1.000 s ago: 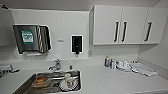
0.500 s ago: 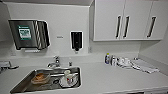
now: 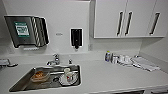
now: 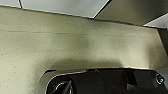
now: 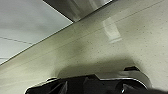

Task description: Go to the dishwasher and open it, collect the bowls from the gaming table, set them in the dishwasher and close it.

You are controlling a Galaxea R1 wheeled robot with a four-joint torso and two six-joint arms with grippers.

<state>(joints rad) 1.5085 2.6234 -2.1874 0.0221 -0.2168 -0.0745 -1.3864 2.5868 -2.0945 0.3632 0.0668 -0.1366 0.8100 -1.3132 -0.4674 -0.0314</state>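
Head view: white counter [image 3: 105,77] runs across the lower frame, steel sink [image 3: 23,82] set in it at lower left. Inside the sink, an orange-brown bowl-like dish [image 3: 40,75] sits left of center, a white cup [image 3: 67,72] stands on a plate [image 3: 68,79] to its right; what else lies in the basin is too blurred to tell. Faucet [image 3: 55,60] is at the sink's back edge, center. On the wall at upper left hangs a steel paper towel dispenser [image 3: 26,31] with a green label; a black soap dispenser [image 3: 76,37] is mounted near frame center. White wall cabinets [image 3: 127,18] with dark vertical handles take the upper right. Below them on the counter, right of center, a small bottle [image 3: 108,56] stands beside several white cups [image 3: 122,59], with folded cloths [image 3: 145,63] further right near the corner. A dark item [image 3: 6,63] lies at the far left edge of the counter. Dishwasher, gaming table and the task's bright bowls can't be made out in any view. Left wrist view: speckled beige floor [image 4: 75,45], dark robot hardware along the bottom edge. Right wrist view: same floor [image 5: 112,45], pale panel in the upper left. Jaw state of either gripper: cannot tell.
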